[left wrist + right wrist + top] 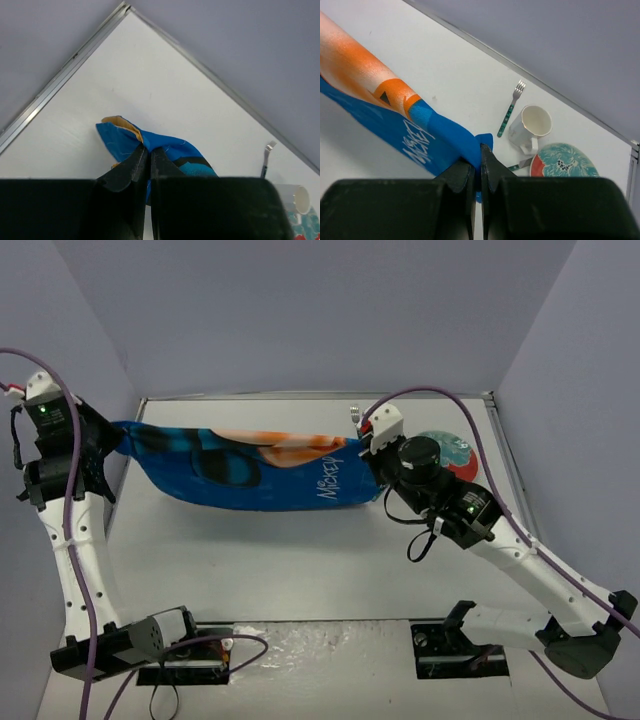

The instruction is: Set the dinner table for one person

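One white, metal-rimmed bench (300,560) fills the top view. One blue placemat (250,465); at right, one fork (511,109), mug (532,125), plate (565,161). Left fingers (125,170) and right fingers (462,175) each pinch a placemat end.

placemat (262,483): blue, Mickey print, bunched lengthwise
fork (509,114): just beside mug
mug (536,122): white, between fork and plate
plate (565,162): teal floral

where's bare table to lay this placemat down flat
The widest bare patch of the dinner table lies between the placemat and the arm bases. A thinner strip runs along the far rim. The far right corner is crowded: fork, mug, plate.
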Controlling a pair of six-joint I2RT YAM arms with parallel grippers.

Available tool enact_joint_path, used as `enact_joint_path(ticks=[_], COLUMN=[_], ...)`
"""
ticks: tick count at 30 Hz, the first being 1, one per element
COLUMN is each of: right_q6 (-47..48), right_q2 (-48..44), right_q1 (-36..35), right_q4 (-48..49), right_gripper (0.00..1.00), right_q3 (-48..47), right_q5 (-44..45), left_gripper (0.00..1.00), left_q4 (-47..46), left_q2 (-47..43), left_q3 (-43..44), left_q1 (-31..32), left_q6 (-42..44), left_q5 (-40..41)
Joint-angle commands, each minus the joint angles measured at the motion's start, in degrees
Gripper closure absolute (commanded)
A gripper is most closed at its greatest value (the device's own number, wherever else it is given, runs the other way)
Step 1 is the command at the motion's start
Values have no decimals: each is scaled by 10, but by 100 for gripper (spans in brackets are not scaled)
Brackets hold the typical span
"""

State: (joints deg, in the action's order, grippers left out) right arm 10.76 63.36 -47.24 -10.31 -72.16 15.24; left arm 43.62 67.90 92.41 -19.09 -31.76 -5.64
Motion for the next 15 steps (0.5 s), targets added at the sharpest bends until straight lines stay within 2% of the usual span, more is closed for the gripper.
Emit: enact_joint_path(ticks=[1, 3, 7, 15], right_q6=[21, 18, 19, 12], right_q2=[-43, -55, -65, -99], right_q1=[10, 10, 10, 11], right_q4=[-23, -26, -39, -66], right_gripper=[100, 100, 100, 100], right_q3=[-55, -72, -88, -74], right_q5=[48, 40, 15, -10], left_gripper=[100, 100, 100, 100], left_q4=[-25, -28, -49, -41], left_q2=[-15, -22, -40, -105], left_q3=[119, 150, 157, 71], left_q1=[-16, -16, -16, -7], left_q6=[8, 7, -6, -18], left_q5=[24, 25, 32, 71])
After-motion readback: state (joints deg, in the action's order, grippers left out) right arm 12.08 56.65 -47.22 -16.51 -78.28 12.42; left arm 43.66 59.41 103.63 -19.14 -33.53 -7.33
